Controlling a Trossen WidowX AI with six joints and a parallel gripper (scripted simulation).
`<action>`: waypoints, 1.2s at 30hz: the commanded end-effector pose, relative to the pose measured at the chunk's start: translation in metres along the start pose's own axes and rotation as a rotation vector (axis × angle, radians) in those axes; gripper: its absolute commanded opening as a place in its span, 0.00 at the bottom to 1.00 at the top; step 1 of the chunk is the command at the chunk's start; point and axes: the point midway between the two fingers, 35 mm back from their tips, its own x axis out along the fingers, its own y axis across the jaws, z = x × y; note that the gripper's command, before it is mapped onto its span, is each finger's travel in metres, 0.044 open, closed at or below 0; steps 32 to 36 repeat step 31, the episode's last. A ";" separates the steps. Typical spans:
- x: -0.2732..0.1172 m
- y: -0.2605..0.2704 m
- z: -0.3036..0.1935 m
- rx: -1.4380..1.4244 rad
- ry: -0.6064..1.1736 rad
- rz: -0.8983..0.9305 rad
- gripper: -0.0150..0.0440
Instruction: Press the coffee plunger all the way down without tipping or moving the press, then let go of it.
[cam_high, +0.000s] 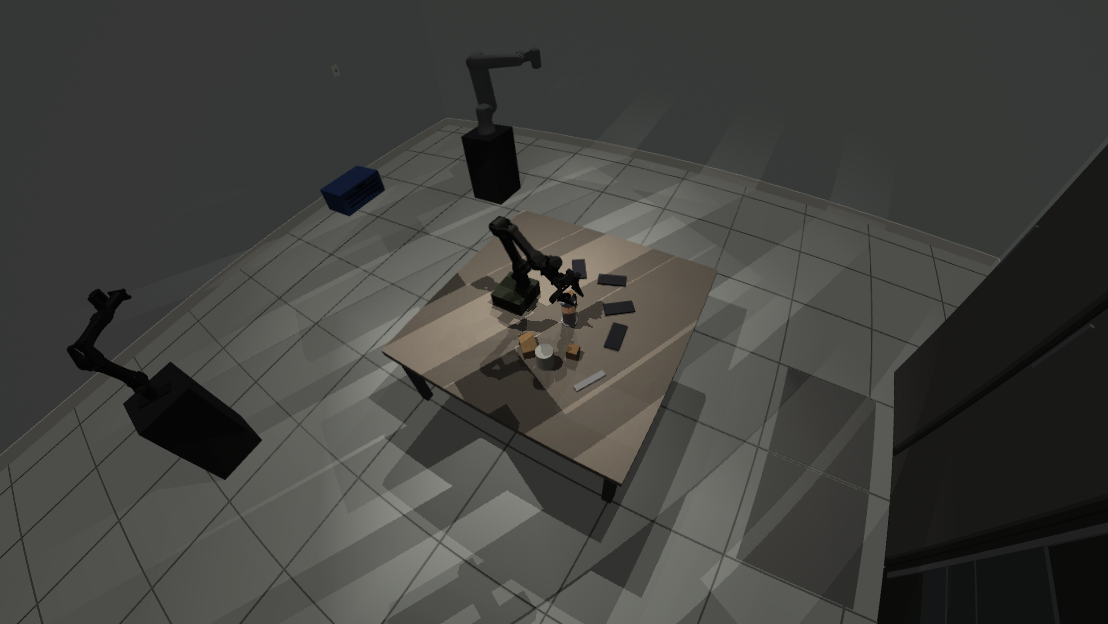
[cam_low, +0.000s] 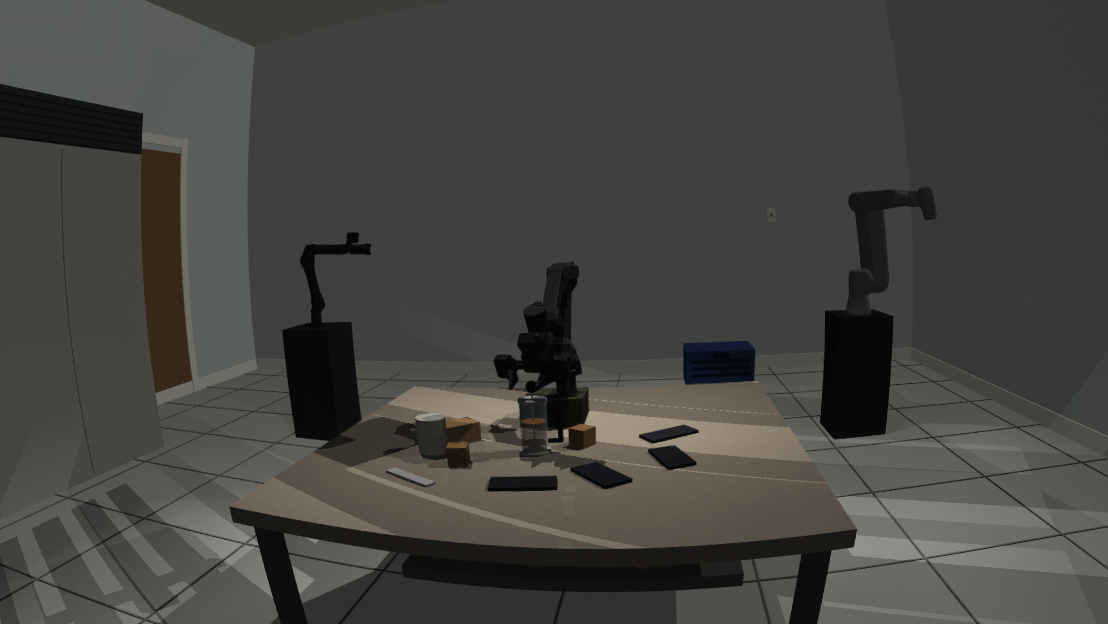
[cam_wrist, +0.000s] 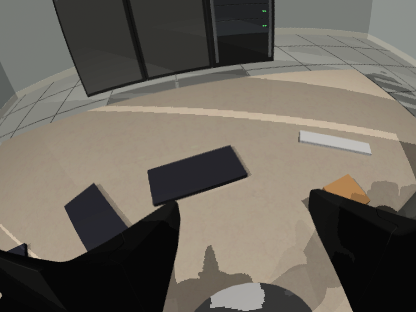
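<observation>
The coffee press (cam_high: 569, 316) (cam_low: 533, 435) stands upright on the table, a clear glass cylinder with an orange-brown band about halfway up. Its black plunger knob (cam_low: 531, 386) sits a short way above the lid in the exterior view. My gripper (cam_low: 528, 379) (cam_wrist: 246, 205) is open, its black fingers wide apart, close around the knob's height in the exterior view. Nothing shows between the fingertips in the wrist view. A rounded grey and white surface, which looks like the lid, shows at the bottom edge there; the knob does not show in that view.
A pale mug (cam_high: 544, 357) (cam_low: 431, 435) stands beside the press, with a small wooden block (cam_high: 572, 351) (cam_low: 458, 454) (cam_wrist: 346, 189) and a larger block (cam_high: 528, 343) nearby. Another block (cam_low: 582, 435) is on the press's other side. Several dark slabs (cam_low: 522, 483) (cam_wrist: 197, 175) and a white bar (cam_high: 589, 381) (cam_wrist: 335, 142) lie flat.
</observation>
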 end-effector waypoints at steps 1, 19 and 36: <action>0.000 0.000 -0.002 0.000 0.009 0.000 0.91; -0.082 0.001 0.040 -0.006 0.035 -0.001 1.00; -0.083 0.001 0.039 -0.006 0.036 -0.001 1.00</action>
